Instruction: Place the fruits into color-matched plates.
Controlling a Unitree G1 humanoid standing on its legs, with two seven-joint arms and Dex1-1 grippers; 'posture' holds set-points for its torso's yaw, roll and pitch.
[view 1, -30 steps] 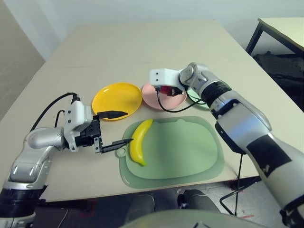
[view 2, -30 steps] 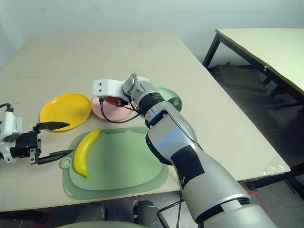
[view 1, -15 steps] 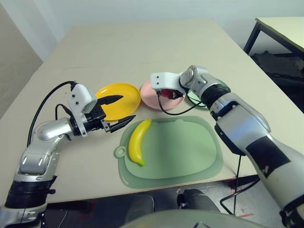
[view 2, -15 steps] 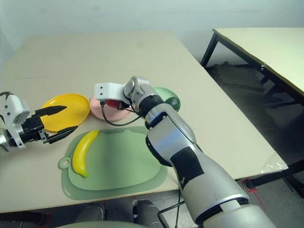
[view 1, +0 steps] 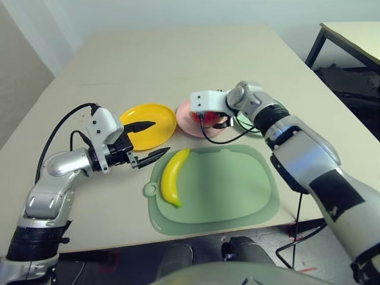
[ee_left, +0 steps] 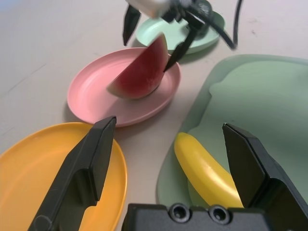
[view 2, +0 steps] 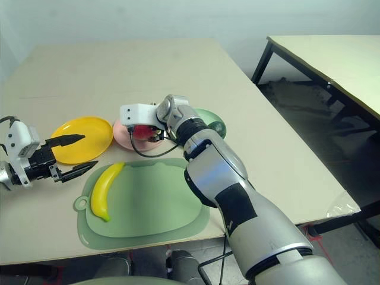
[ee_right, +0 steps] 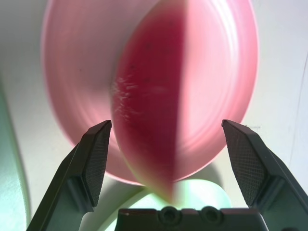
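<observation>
The red watermelon wedge (ee_left: pixel 142 72) lies in the pink plate (ee_left: pixel 91 98). My right gripper (ee_right: pixel 167 127) hangs open just over it, one finger on each side of the wedge. The yellow banana (view 1: pixel 171 177) rests on the left part of the pale green cutting mat (view 1: pixel 231 184). My left gripper (view 1: pixel 155 138) is open, level with the table, between the yellow plate (view 1: pixel 142 116) and the banana's far end, holding nothing. The mint green plate (view 2: pixel 211 119) sits behind my right forearm with a dark green shape, seemingly the avocado (view 2: pixel 219 127), on it, mostly hidden.
The three plates stand in a row just beyond the mat. A black cable (view 1: pixel 208 135) loops from my right wrist down over the pink plate's near rim. A second table (view 2: pixel 332 59) stands off to the right.
My left gripper has moved from the mat's far left corner up to the yellow plate's near edge, still open. The right gripper has stayed over the pink plate.
</observation>
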